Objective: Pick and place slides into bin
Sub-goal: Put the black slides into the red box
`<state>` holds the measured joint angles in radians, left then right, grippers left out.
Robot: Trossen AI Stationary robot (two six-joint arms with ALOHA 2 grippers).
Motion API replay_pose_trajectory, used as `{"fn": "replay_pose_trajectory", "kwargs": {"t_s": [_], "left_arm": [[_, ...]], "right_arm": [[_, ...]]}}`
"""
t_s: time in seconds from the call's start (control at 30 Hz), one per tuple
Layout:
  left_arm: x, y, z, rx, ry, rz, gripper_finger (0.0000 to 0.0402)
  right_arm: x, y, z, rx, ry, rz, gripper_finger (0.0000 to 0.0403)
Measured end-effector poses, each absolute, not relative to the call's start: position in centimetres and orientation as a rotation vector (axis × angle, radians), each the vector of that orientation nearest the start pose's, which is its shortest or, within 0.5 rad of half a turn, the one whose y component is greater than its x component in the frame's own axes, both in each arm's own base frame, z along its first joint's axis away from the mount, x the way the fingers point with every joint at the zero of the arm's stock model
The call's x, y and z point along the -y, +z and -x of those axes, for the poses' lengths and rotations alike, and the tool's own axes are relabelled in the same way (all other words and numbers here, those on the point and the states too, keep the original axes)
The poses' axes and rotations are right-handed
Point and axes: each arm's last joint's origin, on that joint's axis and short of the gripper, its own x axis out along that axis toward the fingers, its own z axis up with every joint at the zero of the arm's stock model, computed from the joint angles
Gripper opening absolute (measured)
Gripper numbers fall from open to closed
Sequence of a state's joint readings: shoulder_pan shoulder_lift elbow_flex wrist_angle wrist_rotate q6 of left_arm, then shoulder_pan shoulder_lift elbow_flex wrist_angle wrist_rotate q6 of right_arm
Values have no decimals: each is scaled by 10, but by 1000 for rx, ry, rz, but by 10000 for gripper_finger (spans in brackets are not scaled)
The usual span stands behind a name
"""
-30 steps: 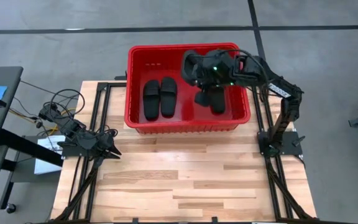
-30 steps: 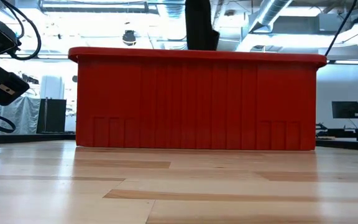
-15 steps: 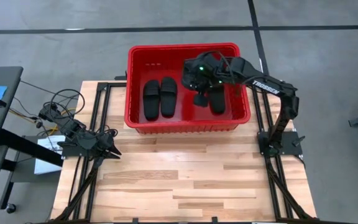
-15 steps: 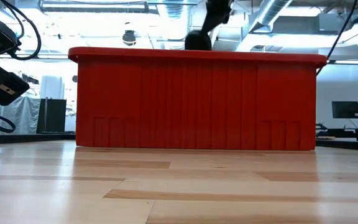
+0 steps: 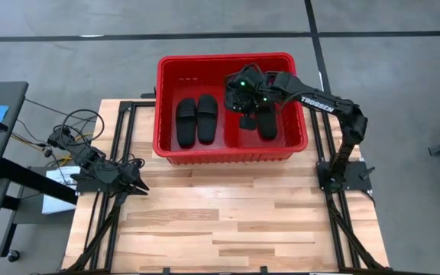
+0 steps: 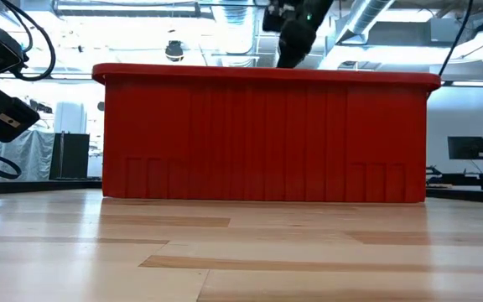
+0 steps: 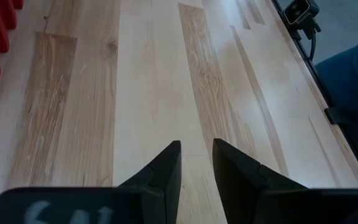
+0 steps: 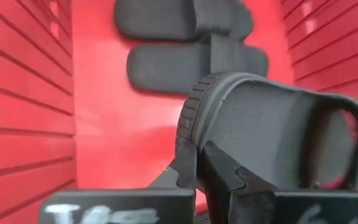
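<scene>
Right claw [image 8: 199, 163] pinched slide [image 8: 272, 134] by rim, over bin [image 5: 231, 154], right half; free floor straight below. Left claw [image 7: 196, 163] parted, idle at desk [image 7: 148, 93] edge.

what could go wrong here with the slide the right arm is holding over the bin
The right gripper pinches only the thin edge of a slide, so it might slip or twist loose. Released here, it would likely land on the free bin floor beside the single slide and lie crooked. The pair already placed sits apart and looks safe. The left gripper waits over the table.
</scene>
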<state>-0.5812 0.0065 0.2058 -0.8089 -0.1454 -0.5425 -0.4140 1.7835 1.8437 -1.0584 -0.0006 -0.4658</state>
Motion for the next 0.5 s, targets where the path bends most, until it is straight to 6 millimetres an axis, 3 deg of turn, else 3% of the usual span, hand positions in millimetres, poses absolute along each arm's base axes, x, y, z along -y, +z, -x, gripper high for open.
{"fn": "replay_pose_trajectory", "kwargs": {"t_s": [0.5], "left_arm": [[31,157,-55,-668,-253,301,81]], "right_arm": [[170,307,-337,-1057,-97,178,0]]}}
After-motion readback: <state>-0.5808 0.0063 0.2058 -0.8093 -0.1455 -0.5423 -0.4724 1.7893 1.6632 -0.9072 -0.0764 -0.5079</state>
